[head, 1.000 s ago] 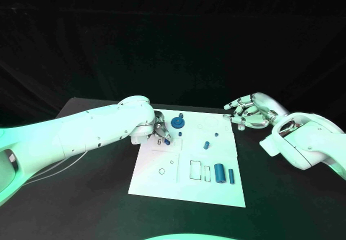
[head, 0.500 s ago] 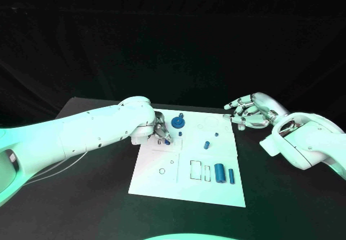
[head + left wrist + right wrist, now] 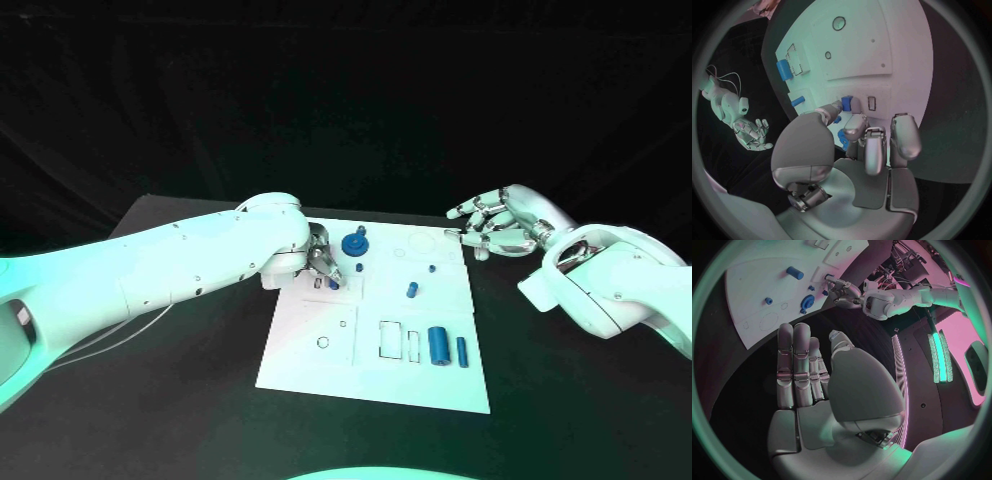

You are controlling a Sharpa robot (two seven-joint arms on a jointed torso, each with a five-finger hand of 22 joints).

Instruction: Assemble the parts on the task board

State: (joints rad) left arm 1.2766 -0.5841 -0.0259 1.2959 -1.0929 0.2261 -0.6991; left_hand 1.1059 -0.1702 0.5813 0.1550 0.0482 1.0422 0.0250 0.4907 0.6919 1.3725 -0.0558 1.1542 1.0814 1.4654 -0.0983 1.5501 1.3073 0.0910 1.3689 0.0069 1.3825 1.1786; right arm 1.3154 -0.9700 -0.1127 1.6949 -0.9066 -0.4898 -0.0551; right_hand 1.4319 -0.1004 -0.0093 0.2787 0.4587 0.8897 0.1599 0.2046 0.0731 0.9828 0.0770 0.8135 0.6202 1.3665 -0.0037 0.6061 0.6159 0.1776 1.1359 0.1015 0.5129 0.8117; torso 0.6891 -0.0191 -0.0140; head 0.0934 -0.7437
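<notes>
No readable writing or brand marks anywhere, just thin black outlines drawn on the board, so nothing to report on labels.

Biggest thing is the black table [image 3: 173, 400], with the white task board [image 3: 378, 380] lying flat in the middle of it. The left arm [image 3: 159, 270] reaches in across the board's left edge, and the left hand [image 3: 319, 262] is down at the board's upper left area. The head view mostly shows the back of that hand, but the left wrist view is way more useful: the thumb and a finger are pinched on a small blue part [image 3: 846, 103] right at the board surface, beside a little rectangular outline. So that hand is holding a part.

The right hand [image 3: 496, 226] sits off the board's upper right corner, over bare table. In the right wrist view its fingers [image 3: 794, 360] are stretched out straight and side by side with the thumb apart, nothing in it.

Parts on the board, head view: a blue gear-like disc [image 3: 356, 245] near the top, a short blue cylinder [image 3: 413, 290] mid-board, a tiny blue peg [image 3: 433, 269] above it, and a fat blue cylinder [image 3: 438, 346] next to a thinner one [image 3: 463, 351] near the lower right. The right wrist view also catches the disc [image 3: 807, 301] from the far side.
</notes>
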